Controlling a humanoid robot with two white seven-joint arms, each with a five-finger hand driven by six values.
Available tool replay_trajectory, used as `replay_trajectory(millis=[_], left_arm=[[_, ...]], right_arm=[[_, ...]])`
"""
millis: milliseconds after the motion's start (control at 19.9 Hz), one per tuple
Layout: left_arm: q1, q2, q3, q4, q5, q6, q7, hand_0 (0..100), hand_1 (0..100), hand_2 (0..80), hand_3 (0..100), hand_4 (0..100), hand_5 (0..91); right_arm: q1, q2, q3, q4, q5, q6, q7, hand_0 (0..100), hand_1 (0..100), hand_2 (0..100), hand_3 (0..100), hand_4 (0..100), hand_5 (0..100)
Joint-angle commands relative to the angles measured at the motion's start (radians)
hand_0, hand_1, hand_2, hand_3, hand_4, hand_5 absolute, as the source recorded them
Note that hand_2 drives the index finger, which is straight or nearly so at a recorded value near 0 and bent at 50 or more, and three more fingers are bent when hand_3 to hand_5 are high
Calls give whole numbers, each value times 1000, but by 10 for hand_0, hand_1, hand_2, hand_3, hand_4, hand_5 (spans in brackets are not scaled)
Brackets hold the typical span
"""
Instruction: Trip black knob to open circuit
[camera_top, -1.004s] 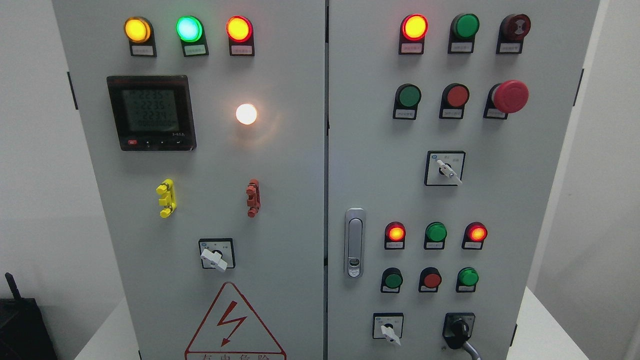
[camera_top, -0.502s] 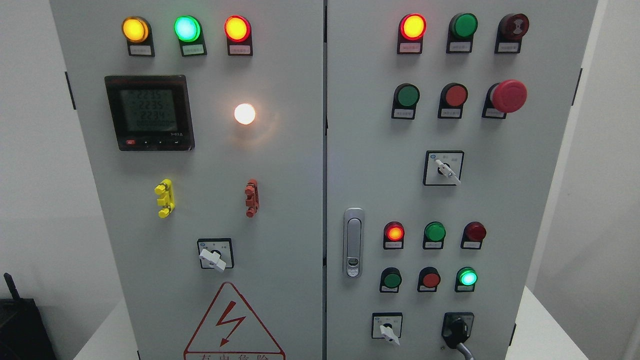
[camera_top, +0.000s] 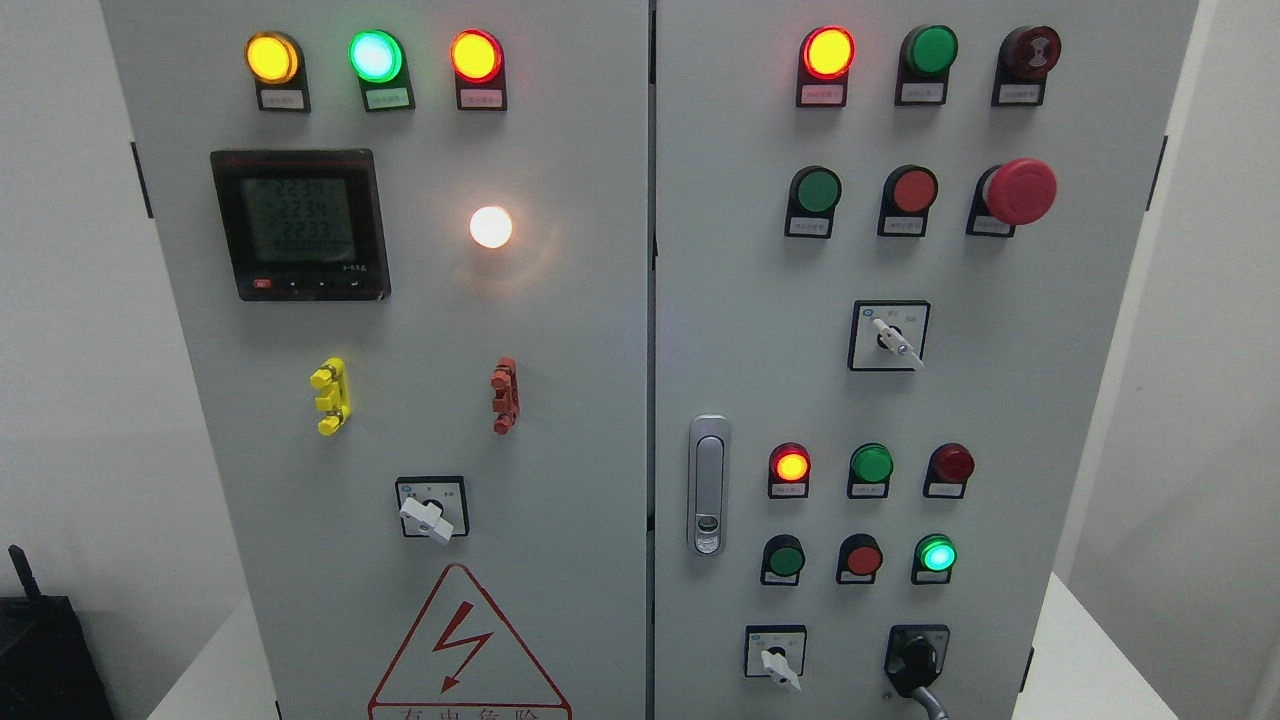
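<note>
Standing on the cabinet (camera_top: 600, 400) are one black knob (camera_top: 915, 660) and three white selector switches (camera_top: 428, 518); the robot hands do not show, so I cannot tell their state.

You have one meter (camera_top: 299, 224), three white selector switches (camera_top: 431, 518), one black knob (camera_top: 915, 658), one door handle (camera_top: 708, 485).

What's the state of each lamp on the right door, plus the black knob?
Top red lamp: lit
Top green lamp: off
Lower left red lamp: lit
Lower middle green lamp: off
Lower right red lamp: off
Bottom green lamp: lit
Black knob: handle pointing down-right, no hand on it
</note>
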Motion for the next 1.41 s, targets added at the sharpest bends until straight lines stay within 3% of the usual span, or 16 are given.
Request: replay_trajectory(millis=[0, 1355], left_arm=[[0, 0, 1, -16, 0, 0, 0, 120, 389, 0, 0, 0, 0], [0, 0, -1, -16, 0, 0, 0, 120, 389, 0, 0, 0, 0]], right_arm=[[0, 9, -23, -3, -1, -6, -2, 0, 0, 6, 1000, 970, 974], [15, -1, -41, -9, -2, -7, -2, 0, 0, 18, 1000, 973, 974]])
